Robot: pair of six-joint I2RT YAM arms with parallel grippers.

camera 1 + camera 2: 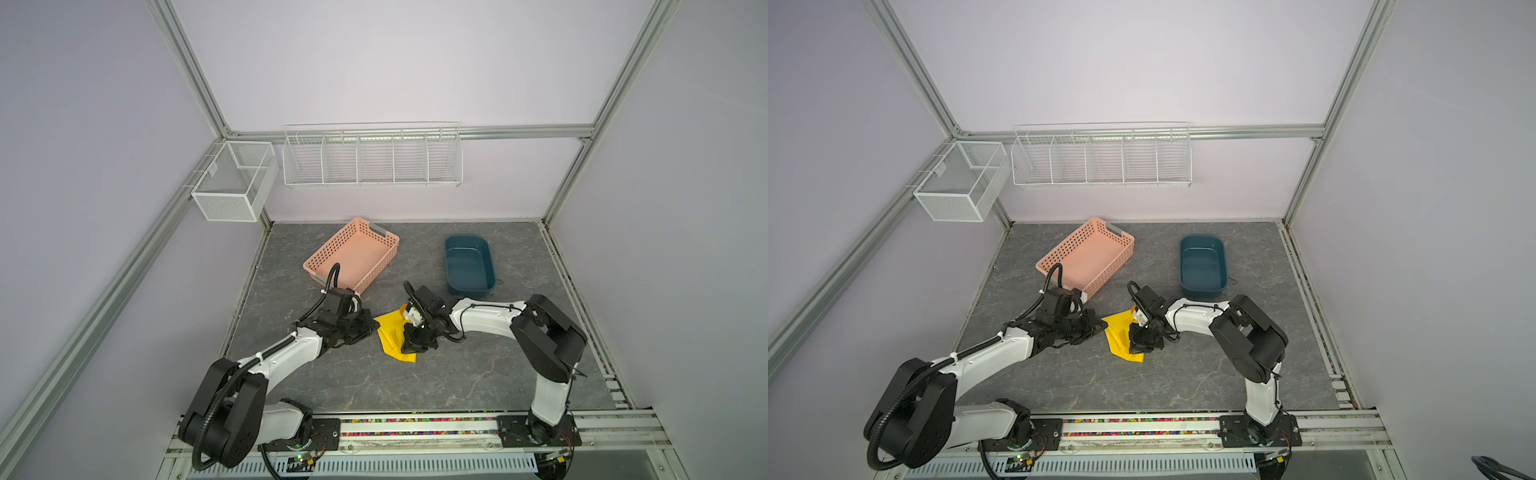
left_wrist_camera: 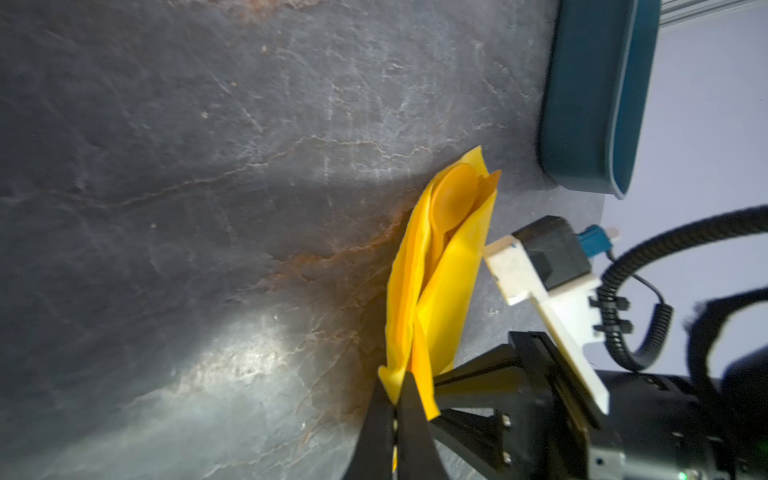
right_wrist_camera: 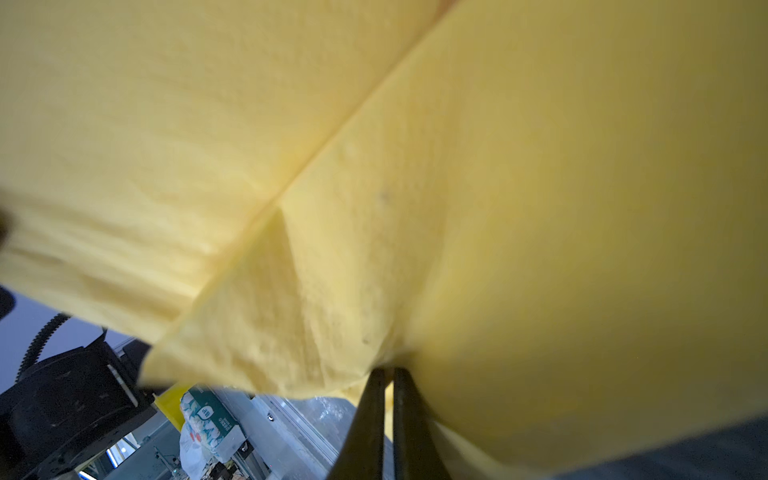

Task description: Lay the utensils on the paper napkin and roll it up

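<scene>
Near edge: both arm bases are mounted on the rail (image 1: 415, 432). The tabletop (image 1: 374, 382) is a grey marbled slab.

Mid-table: the paper napkin (image 1: 390, 334) (image 1: 1119, 332) is seen in both top views lying between the two grippers, folded over lengthwise into a loose wrap and partly covered by the R wrist.

L gripper (image 1: 371, 328) (image 2: 395, 395) is set at the napkin's left edge. In the L wrist view its fingers (image 2: 411, 415) are pressed together w/ a corner of the yellow sheet (image 2: 440, 291) clamped between them.

R gripper (image 1: 409, 347) (image 3: 388, 374) sits on the napkin's right side. In the R wrist view the fingers are nearly together w/ yellow paper pinched between, and the napkin (image 3: 415, 166) fills most of that view.

Utensils: the spoon (image 2: 451, 199) bowl is visible inside the fold at the far end. A 2nd orange tip (image 2: 492, 180) lies just beside it; type cannot be told. The rest is hidden by the fold.

Farther back: the pink basket (image 1: 353, 253) stands behind the L arm and the blue tub (image 1: 469, 266) behind the R arm, well apart.

Rear wall: the wire rack (image 1: 372, 156) is hung here, w/ the mesh box (image 1: 232, 180) to its left.
</scene>
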